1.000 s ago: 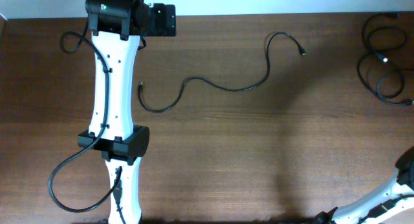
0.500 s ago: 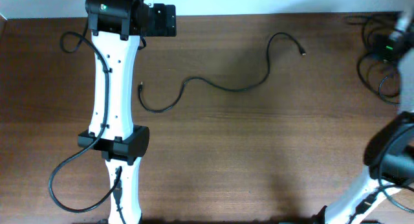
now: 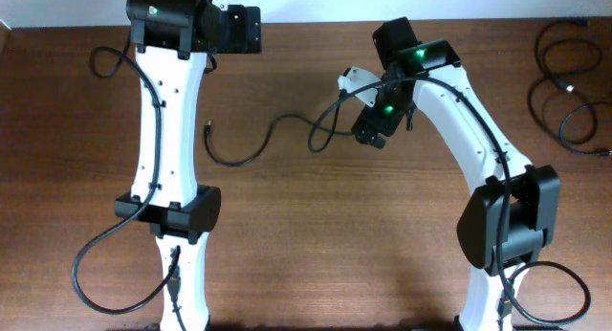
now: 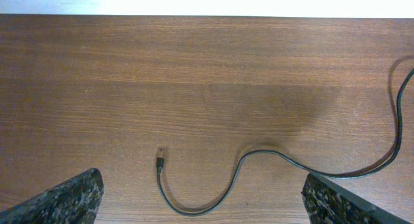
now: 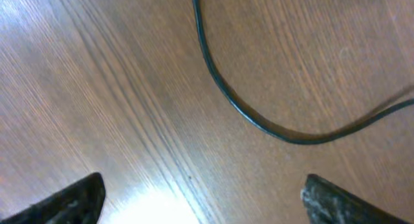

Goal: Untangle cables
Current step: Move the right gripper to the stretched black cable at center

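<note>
A single thin black cable lies across the middle of the brown table, its plug end to the left. My right gripper hangs over the cable's right part, which runs under the arm. In the right wrist view the cable curves over the wood ahead of my right gripper, which is open and empty. My left gripper is open high above the cable and its plug. In the overhead view the left gripper sits at the table's far edge.
A bundle of looped black cables lies at the far right corner. The left arm stretches along the left side with its own wiring. The right arm arcs in from the lower right.
The right arm has swung from the right edge to above the table's middle. The cable's right part now lies partly hidden under it. The left arm has not moved.
</note>
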`<state>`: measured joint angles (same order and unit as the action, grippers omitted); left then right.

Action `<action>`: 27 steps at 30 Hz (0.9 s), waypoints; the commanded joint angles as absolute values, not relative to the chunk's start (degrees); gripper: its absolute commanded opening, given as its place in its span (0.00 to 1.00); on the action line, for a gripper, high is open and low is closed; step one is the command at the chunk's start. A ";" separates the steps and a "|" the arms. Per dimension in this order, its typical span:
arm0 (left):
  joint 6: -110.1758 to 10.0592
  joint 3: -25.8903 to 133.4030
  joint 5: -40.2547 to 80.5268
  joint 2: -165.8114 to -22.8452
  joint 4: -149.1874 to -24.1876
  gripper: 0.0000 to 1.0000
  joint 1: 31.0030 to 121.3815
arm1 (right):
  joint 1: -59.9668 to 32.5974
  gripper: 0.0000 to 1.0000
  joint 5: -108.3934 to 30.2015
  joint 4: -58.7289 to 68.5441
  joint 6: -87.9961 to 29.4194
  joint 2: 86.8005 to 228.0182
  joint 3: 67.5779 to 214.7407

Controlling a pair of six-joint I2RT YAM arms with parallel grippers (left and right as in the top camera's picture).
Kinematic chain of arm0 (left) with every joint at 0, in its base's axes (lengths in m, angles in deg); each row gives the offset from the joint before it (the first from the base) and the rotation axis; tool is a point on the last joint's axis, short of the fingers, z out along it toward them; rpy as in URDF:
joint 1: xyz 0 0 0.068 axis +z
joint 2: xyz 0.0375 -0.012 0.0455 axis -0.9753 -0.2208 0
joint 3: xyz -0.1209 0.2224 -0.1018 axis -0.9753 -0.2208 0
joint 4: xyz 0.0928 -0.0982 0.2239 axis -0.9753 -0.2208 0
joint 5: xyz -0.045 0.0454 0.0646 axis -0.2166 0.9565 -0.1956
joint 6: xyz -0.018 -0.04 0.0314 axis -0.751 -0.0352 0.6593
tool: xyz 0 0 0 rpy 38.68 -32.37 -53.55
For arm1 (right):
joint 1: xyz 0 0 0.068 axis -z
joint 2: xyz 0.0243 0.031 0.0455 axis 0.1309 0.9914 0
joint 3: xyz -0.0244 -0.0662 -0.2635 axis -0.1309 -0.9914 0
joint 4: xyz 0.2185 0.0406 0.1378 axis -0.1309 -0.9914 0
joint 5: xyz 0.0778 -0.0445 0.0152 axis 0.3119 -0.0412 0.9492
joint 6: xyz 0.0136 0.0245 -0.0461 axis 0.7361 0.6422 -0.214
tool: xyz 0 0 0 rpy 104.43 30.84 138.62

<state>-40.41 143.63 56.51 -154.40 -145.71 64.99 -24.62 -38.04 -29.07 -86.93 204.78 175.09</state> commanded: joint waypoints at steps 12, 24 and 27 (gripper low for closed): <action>-38.40 143.63 56.09 -154.23 -144.97 0.99 64.92 | -24.01 0.96 -29.75 -22.03 -105.77 207.52 175.33; -38.42 143.63 55.85 -154.23 -145.38 0.99 64.92 | -24.08 0.63 -26.34 -21.62 -105.68 222.12 175.33; -38.42 143.63 55.02 -154.23 -146.28 0.99 64.92 | -24.08 0.61 -26.30 -21.79 -105.72 222.79 175.29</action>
<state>-39.14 143.63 56.11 -154.40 -145.73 64.99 -24.01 -27.74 -21.64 -105.33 221.37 175.07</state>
